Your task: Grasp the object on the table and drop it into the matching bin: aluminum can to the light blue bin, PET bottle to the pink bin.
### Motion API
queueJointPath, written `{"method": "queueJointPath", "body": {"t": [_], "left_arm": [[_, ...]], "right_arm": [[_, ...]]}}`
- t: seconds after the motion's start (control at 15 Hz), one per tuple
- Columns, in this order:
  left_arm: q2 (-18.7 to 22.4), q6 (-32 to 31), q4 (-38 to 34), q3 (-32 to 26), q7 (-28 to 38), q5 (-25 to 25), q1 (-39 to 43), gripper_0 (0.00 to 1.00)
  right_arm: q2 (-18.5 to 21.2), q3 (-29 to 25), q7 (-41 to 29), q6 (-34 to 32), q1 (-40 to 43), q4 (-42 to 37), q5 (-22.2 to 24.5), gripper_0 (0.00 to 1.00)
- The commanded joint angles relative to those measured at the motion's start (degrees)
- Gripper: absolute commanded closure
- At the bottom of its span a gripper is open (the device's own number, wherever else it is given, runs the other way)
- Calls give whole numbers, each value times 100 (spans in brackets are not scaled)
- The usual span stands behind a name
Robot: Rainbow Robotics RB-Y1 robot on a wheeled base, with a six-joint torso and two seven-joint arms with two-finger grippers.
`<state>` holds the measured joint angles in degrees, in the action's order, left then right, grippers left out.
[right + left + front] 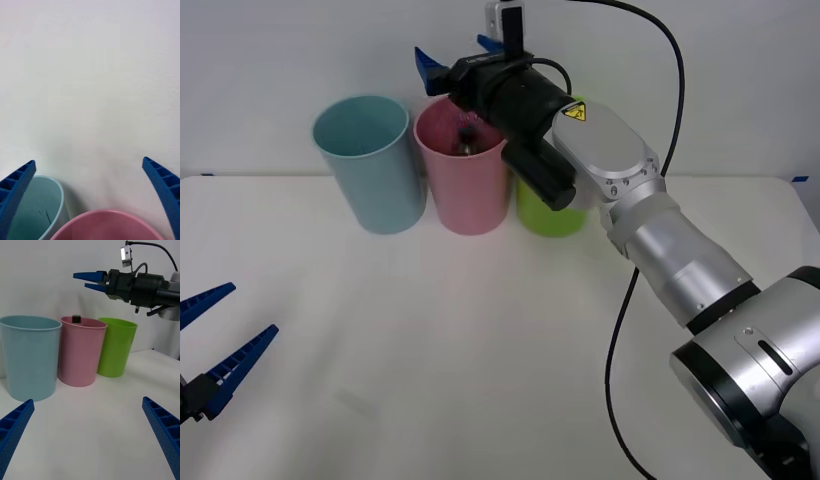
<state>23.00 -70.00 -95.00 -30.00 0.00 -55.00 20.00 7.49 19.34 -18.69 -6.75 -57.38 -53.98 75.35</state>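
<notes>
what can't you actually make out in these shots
- PET bottle: inside the pink bin; front view shows a bit through the mouth, left wrist view just its black cap above the rim. The bin wall hides its body and label.
- Lime green bin: front view, mostly behind the right arm.
- Right hand: open above the pink bin.
- Left hand: open, well above the table; front view's edge cuts off its base.

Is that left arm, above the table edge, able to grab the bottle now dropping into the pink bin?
Probably not. The bottle is still dropping into the pink bin, the right gripper hangs open over it, and the open left gripper is far off.
</notes>
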Motion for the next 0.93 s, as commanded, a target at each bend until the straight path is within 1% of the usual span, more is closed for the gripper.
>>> {"method": "queueJointPath", "body": {"t": [0.07, 0.2, 0.33, 0.53, 0.8, 0.93], "left_arm": [[0, 0, 0, 0, 0, 0, 0, 0], [0, 0, 0, 0, 0, 0, 0, 0], [0, 0, 0, 0, 0, 0, 0, 0], [0, 0, 0, 0, 0, 0, 0, 0], [0, 0, 0, 0, 0, 0, 0, 0], [0, 0, 0, 0, 0, 0, 0, 0]], "right_arm": [[139, 0, -21, -125, 8, -95, -47, 0], [253, 0, 6, -318, 34, -148, -144, 0], [403, 0, 6, -459, 166, -368, -240, 0], [658, 0, -38, -555, 614, -1001, -231, 0], [1141, 9, -117, -819, 1344, -1985, -275, 0], [1449, 9, -153, -916, 1766, -2565, -355, 0]]}}
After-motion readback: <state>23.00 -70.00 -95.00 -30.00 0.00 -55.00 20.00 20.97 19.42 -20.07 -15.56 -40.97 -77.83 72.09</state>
